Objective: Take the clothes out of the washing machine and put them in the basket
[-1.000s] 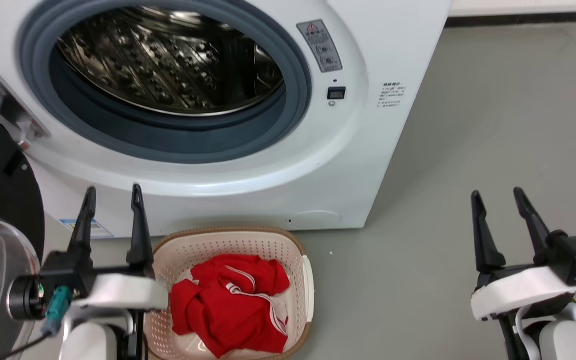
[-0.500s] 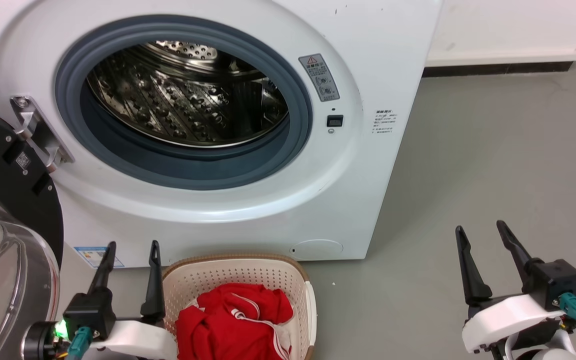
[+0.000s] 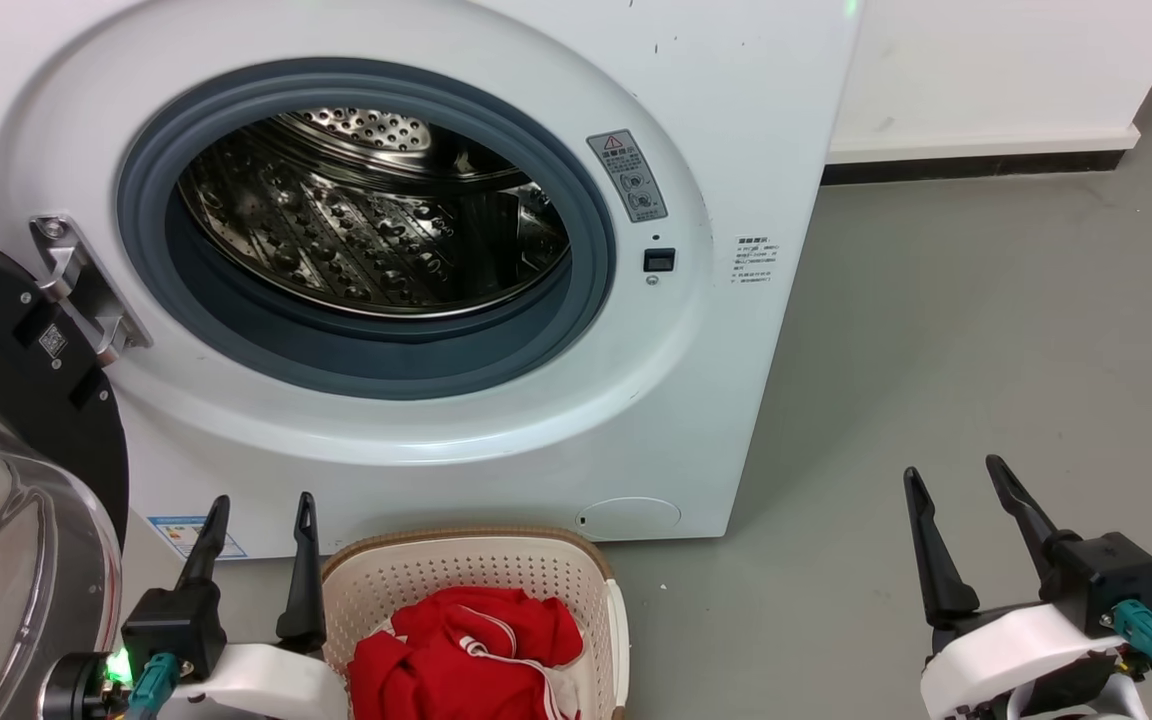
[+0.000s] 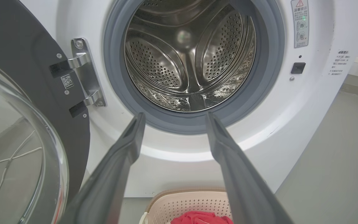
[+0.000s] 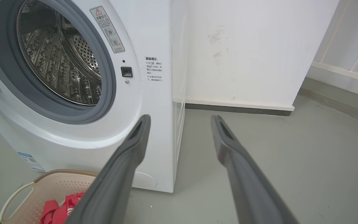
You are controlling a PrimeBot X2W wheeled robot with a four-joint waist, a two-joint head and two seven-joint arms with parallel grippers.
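Washing machine (image 3: 726,130): door (image 3: 6,400) swung open at left, steel drum (image 3: 366,240) showing bare metal.
Clothes (image 3: 466,650): red heap with white trim, lying in the basket (image 3: 466,572) on the floor (image 3: 936,350), just near of the washer. Heap is bunched, so the garment count is unclear.
Left gripper (image 3: 264,500): fingers spread, just left of the basket.
Right gripper (image 3: 952,467): fingers spread, well to the right, over the floor.

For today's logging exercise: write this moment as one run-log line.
washing machine: empty | clothes: in basket | left pincer: open | right pincer: open
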